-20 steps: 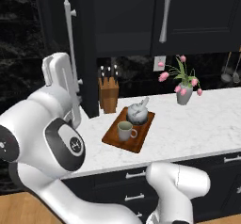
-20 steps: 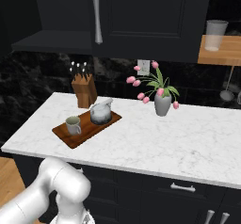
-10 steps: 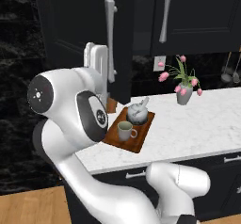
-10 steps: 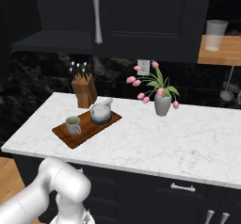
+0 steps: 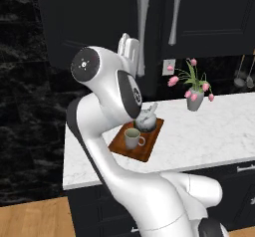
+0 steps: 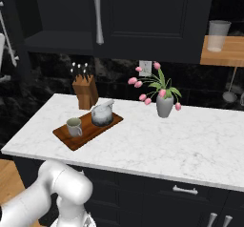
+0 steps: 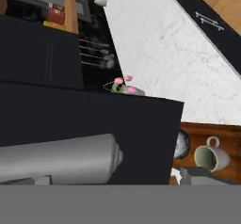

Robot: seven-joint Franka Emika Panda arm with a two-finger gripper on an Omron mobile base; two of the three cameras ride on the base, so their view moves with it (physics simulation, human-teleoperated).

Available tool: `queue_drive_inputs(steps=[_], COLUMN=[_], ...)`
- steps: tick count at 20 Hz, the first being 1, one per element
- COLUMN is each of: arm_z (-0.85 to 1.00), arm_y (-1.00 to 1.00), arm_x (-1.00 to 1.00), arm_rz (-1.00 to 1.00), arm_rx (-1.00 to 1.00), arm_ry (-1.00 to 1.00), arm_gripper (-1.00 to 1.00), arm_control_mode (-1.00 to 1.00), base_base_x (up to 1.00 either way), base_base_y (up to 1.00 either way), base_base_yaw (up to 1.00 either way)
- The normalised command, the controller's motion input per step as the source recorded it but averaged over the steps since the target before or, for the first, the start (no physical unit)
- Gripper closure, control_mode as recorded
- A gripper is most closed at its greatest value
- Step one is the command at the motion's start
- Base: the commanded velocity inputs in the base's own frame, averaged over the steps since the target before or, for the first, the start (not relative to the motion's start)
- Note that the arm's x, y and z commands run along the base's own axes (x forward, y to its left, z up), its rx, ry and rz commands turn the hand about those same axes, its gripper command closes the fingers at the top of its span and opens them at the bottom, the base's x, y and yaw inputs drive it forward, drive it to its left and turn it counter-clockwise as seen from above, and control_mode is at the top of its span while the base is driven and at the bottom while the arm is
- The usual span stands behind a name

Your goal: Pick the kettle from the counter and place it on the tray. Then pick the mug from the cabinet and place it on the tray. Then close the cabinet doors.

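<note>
Since the earlier picture, the left tall black cabinet door (image 5: 99, 22) with its long silver bar handle (image 5: 142, 32) has swung across toward the middle top of the left base view, and the white arm has swung with it. The gripper (image 5: 128, 49) sits just beside that handle, above the arm's big round joint. Its two fingers stand wide apart and hold nothing. In the hand view the thick silver handle (image 7: 56, 159) lies across the lower left, very close.

The small round silver-grey metal kettle (image 6: 102, 114) with a short spout sits on the flat reddish-brown wooden tray (image 6: 87, 128), left of the middle in the right base view. The small pale mug (image 6: 74, 127) with a side handle and greenish inside stands upright on the tray too, near the kettle. The tray lies on the white marble counter (image 6: 190, 140).
</note>
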Motion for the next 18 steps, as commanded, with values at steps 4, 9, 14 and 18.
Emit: queue_drive_inputs(steps=[4, 9, 14, 18], arm_z=[-0.11, -0.1, -0.09, -0.06], arm_y=[-0.43, -0.4, -0.31, -0.3], arm_x=[0.53, 0.62, 0.63, 0.62], arm_rz=[-0.01, 0.0, 0.0, 0.0], arm_rx=[0.05, 0.01, 0.0, 0.0], arm_ry=[-0.02, 0.0, -0.01, 0.0], arm_gripper=[-1.0, -1.0, -1.0, -1.0], arm_control_mode=[-1.0, -1.0, -1.0, -1.0], base_base_x=[0.0, 0.0, 0.0, 0.0], base_base_y=[0.0, 0.0, 0.0, 0.0], base_base_yaw=[0.0, 0.0, 0.0, 0.0])
